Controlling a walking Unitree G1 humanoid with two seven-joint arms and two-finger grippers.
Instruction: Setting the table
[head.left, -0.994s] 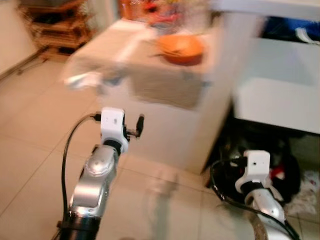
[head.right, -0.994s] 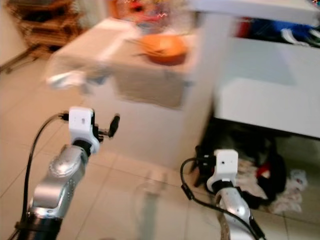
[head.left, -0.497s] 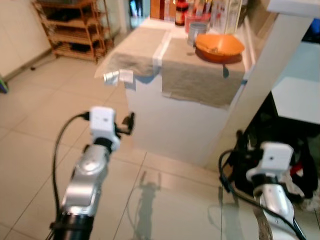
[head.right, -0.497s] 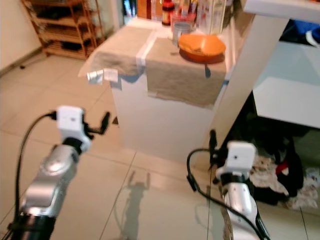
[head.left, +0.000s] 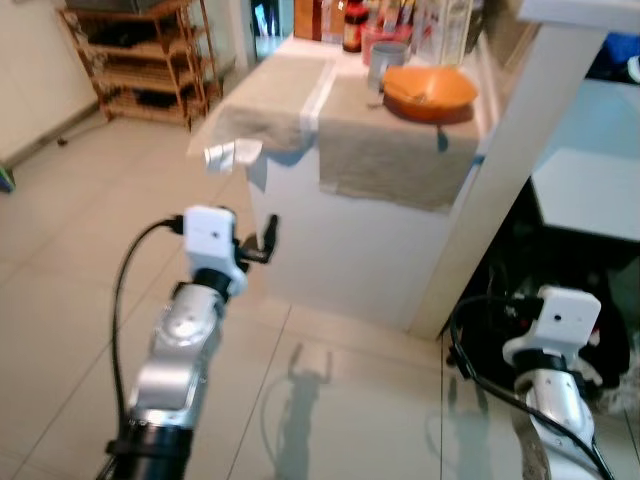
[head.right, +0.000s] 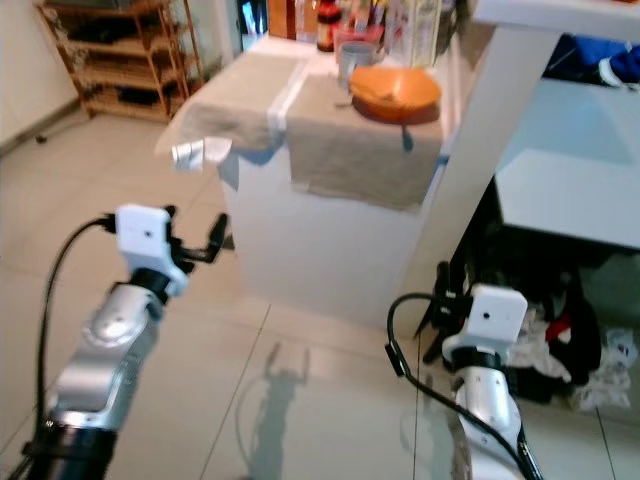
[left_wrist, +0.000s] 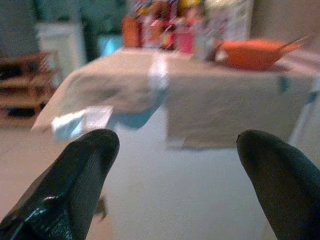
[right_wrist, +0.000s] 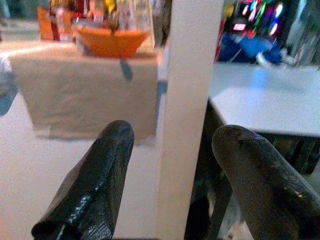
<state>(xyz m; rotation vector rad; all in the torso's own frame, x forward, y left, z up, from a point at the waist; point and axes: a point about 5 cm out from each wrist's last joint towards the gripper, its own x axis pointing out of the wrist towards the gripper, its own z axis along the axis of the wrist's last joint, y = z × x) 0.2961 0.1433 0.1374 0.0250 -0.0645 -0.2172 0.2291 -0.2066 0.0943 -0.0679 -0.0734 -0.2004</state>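
Currently: approach stage | left gripper (left_wrist: 172, 175) and right gripper (right_wrist: 170, 185) spread, empty | orange bowl (head.left: 430, 92) untouched on counter (head.left: 375, 215) | table-setting not begun.

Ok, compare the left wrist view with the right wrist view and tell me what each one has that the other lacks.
Left wrist view alone: the draped corner of the beige cloth with a pale tag hanging off it, and the wooden shelf behind. Right wrist view alone: the white post, the pale blue-white surface beyond it, and blue items behind. Both share the orange bowl on the cloth-covered counter, plus jars and bottles behind, seen between open black fingers.
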